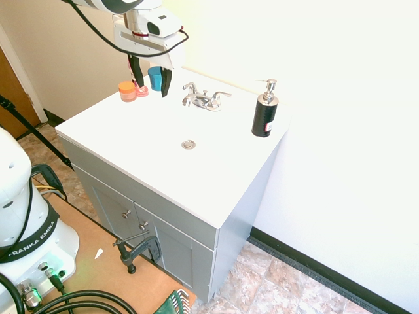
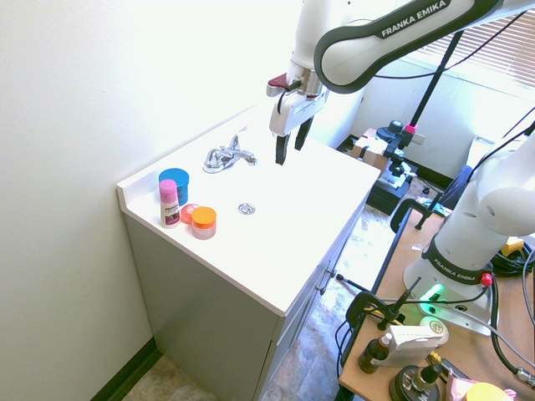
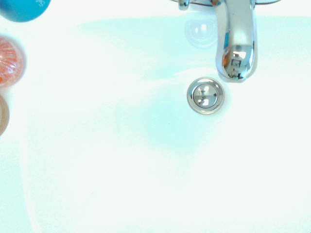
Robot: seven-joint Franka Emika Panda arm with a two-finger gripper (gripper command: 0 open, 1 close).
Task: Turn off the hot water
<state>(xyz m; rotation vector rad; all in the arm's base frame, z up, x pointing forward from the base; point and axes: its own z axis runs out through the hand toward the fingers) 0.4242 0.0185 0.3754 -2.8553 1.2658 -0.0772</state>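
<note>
A chrome two-lever faucet [image 1: 205, 100] stands at the back of the white sink top [image 1: 144, 131]. Its left lever [image 1: 190, 87] is the one nearer the jars, and it also shows in the second exterior view as the left lever [image 2: 215, 158]. The right lever [image 1: 221, 95] lies toward the soap bottle. No water stream is visible from the spout [image 3: 236, 48]. My gripper [image 1: 152, 77] hangs open above the counter, left of the faucet and higher than it, holding nothing. From the other side the gripper [image 2: 289, 144] hovers over the basin.
A black soap dispenser [image 1: 265, 111] stands at the right rear. An orange jar [image 1: 127, 91], a pink bottle [image 2: 170, 203] and a blue cup [image 2: 174, 182] cluster at the left rear corner. The drain [image 1: 188, 144] sits mid-basin. A wall runs behind the faucet.
</note>
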